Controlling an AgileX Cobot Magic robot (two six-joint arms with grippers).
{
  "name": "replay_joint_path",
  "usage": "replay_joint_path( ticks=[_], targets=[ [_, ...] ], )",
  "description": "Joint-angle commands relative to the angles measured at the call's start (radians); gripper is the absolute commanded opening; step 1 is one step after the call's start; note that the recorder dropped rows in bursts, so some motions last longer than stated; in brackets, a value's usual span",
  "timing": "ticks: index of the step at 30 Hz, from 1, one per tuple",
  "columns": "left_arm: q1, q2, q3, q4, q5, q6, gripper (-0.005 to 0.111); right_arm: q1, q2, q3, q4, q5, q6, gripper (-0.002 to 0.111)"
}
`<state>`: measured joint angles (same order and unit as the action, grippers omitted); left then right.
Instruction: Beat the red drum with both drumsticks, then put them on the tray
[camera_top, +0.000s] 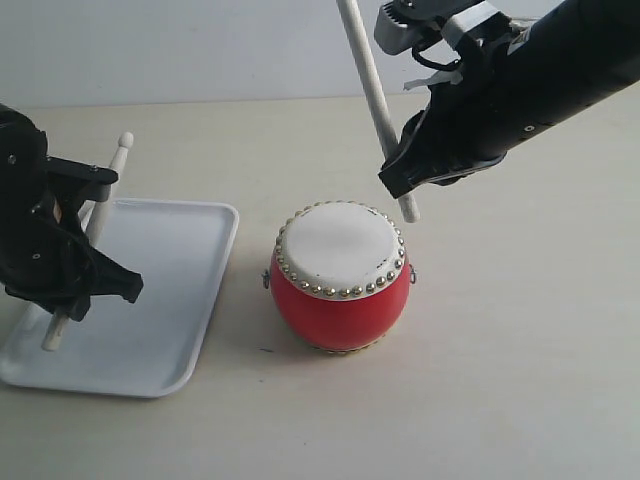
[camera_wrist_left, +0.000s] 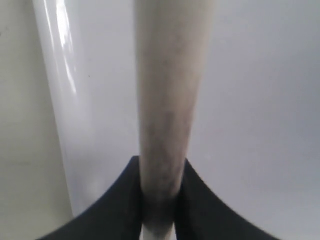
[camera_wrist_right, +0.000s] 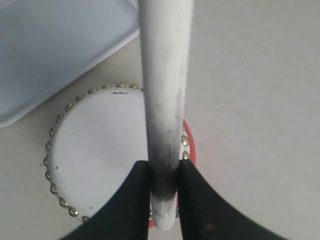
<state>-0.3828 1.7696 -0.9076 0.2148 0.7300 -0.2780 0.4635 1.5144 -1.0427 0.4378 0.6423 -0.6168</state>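
Left tool (camera_top: 82, 272) is clamped on one drumstick (camera_top: 98, 220). In the left wrist view both fingers (camera_wrist_left: 120, 205) press the stick's (camera_wrist_left: 167, 100) sides with no gap. That stick stands tilted over the left part of the tray (camera_top: 190, 330), rounded tip up and away from the camera, butt end down near the tray's left edge. Can't tell whether the butt touches the tray floor. The wrist view shows the tray's glossy rim (camera_wrist_left: 60, 100) running alongside the stick.

Right tool (camera_top: 400, 172) is clamped on the other drumstick (camera_top: 365, 60) – same tight pinch in the right wrist view (camera_wrist_right: 164, 192), fingers (camera_wrist_right: 127, 205) hard against the shaft (camera_wrist_right: 165, 75). This stick is steep, its top running out of the exterior view, its lower end just beside the drum's far-right rim. Contact with the studs or skin isn't clear. The wrist view puts the stick end over the right edge of the drum (camera_wrist_right: 100, 150), with a corner of the tray (camera_wrist_right: 50, 50) beyond.

The drum (camera_top: 340, 295) sits upright on the tabletop (camera_top: 520, 370), mid-scene, just right of the tray and not touching it. Its skin is off-white with a few dark specks near the rim, and a small ring hangs on each side.

The tray is flat on the tabletop at the left – nothing is lying loose in it.
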Motion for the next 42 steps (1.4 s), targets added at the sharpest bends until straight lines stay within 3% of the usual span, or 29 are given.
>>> replay_joint_path(
  ticks=[1, 42],
  targets=[
    [0.005, -0.010, 0.038, 0.022, -0.043, -0.037, 0.000, 0.002, -0.001, 0.000, 0.008, -0.001, -0.009, 0.000],
    [0.005, 0.045, 0.105, 0.032, -0.215, -0.044, 0.000, 0.002, -0.001, 0.000, 0.033, 0.003, -0.009, 0.000]
  ],
)
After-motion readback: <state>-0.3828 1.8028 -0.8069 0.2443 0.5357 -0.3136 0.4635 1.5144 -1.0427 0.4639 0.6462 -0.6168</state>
